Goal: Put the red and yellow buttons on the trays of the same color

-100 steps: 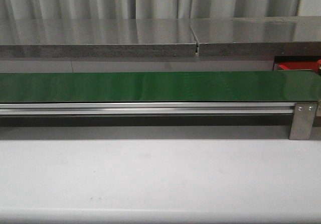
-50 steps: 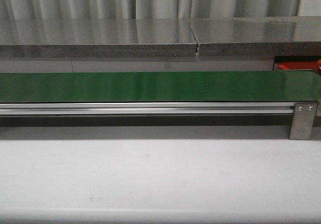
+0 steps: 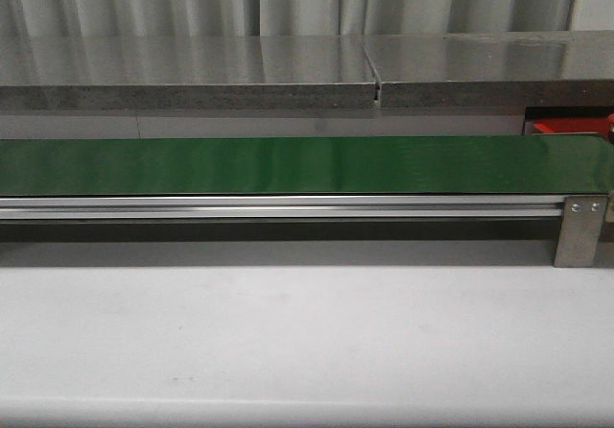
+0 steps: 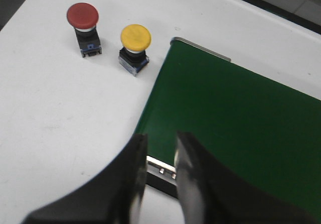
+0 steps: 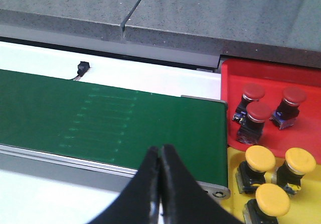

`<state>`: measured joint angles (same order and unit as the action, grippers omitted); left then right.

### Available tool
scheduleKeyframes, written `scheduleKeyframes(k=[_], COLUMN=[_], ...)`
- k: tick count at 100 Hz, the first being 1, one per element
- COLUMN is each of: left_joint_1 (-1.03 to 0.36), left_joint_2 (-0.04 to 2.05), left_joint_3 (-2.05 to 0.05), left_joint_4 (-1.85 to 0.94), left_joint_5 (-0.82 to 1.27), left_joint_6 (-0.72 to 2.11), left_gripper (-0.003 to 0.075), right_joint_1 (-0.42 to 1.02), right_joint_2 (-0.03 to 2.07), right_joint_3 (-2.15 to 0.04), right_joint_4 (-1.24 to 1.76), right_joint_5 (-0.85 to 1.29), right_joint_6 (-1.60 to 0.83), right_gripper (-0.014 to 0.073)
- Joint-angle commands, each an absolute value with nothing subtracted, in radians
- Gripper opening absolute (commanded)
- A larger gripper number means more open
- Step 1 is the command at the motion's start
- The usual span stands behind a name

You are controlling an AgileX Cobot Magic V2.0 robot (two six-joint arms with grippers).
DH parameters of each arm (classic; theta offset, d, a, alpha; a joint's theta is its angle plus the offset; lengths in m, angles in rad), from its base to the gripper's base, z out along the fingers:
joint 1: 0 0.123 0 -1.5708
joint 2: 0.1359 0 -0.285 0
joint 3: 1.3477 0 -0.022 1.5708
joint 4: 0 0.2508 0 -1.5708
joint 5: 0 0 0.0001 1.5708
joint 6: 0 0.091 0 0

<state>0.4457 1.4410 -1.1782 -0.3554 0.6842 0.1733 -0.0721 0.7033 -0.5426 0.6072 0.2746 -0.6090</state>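
Beyond the black left tool [image 4: 159, 158] a red-capped button [image 4: 83, 16] and a yellow-capped button [image 4: 135, 37] stand on the white surface [image 4: 60, 113] beside the green belt [image 4: 235, 118], while beside the black right tool [image 5: 159, 159] lie a red tray [image 5: 271, 73] and a yellow tray [image 5: 233, 204].

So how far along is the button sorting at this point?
Partly done. The red tray holds three red buttons and the yellow tray three yellow ones. Nothing is in hand: the left gripper is open, the right gripper shut and empty. Left: a red button and a yellow button beside the green belt.
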Motion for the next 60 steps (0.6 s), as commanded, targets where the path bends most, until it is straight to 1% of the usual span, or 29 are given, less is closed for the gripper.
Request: scheduleKeyframes(k=[1, 5, 10, 13, 24, 41, 60], left_joint_1=[0.458, 0.467, 0.472, 0.48, 0.502, 0.542, 0.55], left_joint_2=[1.461, 1.493, 1.519, 1.542, 1.612, 1.743, 1.889], left_joint_3=[-1.257, -1.281, -1.31, -1.332, -1.399, -1.519, -1.644], left_joint_4=[-0.382, -0.38, -0.382, -0.388, -0.388, -0.387, -0.36], left_joint_5=[0.659, 0.665, 0.672, 0.681, 0.704, 0.776, 0.82], left_joint_6=[0.161, 0.161, 0.161, 0.161, 0.124, 0.054, -0.033], left_gripper=[0.041, 0.0496, 0.056, 0.0578, 0.0564, 0.0564, 0.0564], right_joint_1=[-0.072, -0.072, -0.072, -0.072, -0.072, -0.072, -0.072], right_joint_2=[0.698, 0.698, 0.698, 0.698, 0.698, 0.698, 0.698], right_joint_3=[-0.566, -0.566, -0.566, -0.566, -0.566, -0.566, -0.566], right_joint_4=[0.609, 0.609, 0.609, 0.609, 0.609, 0.609, 0.609], right_joint_5=[0.209, 0.209, 0.209, 0.209, 0.209, 0.209, 0.209], right_joint_6=[-0.616, -0.616, -0.616, -0.616, -0.616, -0.616, -0.616], right_gripper=[-0.0076, -0.0076, -0.0076, -0.0076, -0.0076, -0.0076, -0.0076])
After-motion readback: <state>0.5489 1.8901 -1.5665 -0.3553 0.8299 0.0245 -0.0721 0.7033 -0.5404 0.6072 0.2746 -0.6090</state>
